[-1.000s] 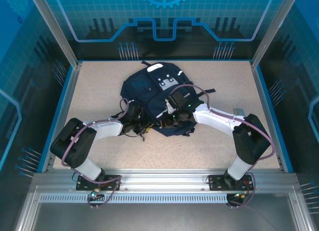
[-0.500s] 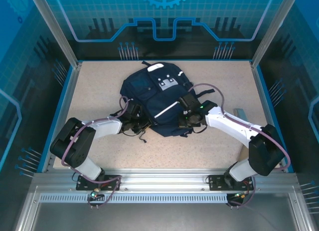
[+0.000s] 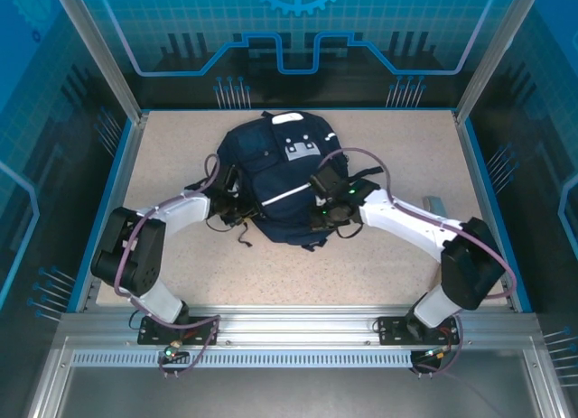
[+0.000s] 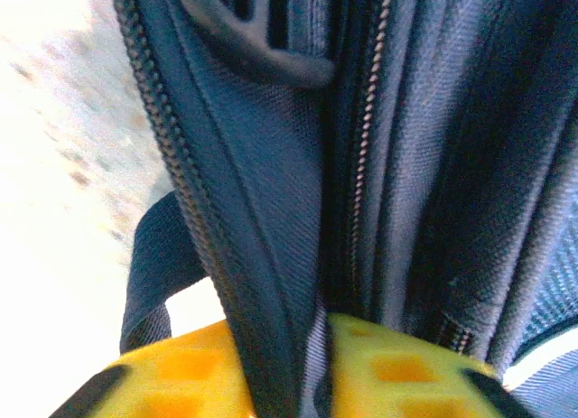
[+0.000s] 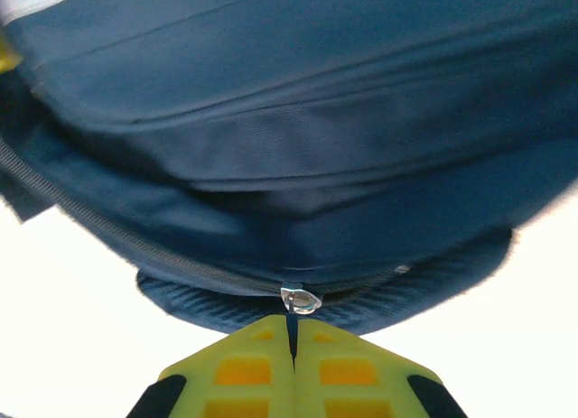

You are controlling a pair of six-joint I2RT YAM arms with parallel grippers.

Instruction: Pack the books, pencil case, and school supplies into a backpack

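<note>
**Both grippers on the bag's zip line**

Nearest the arm bases, the right gripper (image 5: 294, 332) has its yellow fingers pressed flat together, with the metal zipper slider (image 5: 301, 299) sitting right at their tips. The slider's pull tab looks pinched between them, though I cannot tell for sure, as the tab itself is hidden. That placement makes sense if the arm means to draw the slider along the curved zip track at the near end of the backpack (image 3: 275, 170).

On the other side, the left gripper (image 4: 287, 346) is clamped on a fold of navy fabric beside a row of zipper teeth (image 4: 167, 156). The cloth fills the gap between its fingers. It is probably there as an anchor, since soft fabric bunches and drags unless something holds it taut against the pull.

The backpack lies flat in the middle of the table (image 3: 181, 147), between the two arms, with its near end at the grippers. Its white patch (image 3: 301, 150) sits toward the far end, well beyond both grippers.

Judging by this hold, the step in hand is working the zip — whether it is opening or closing cannot be read here.
</note>
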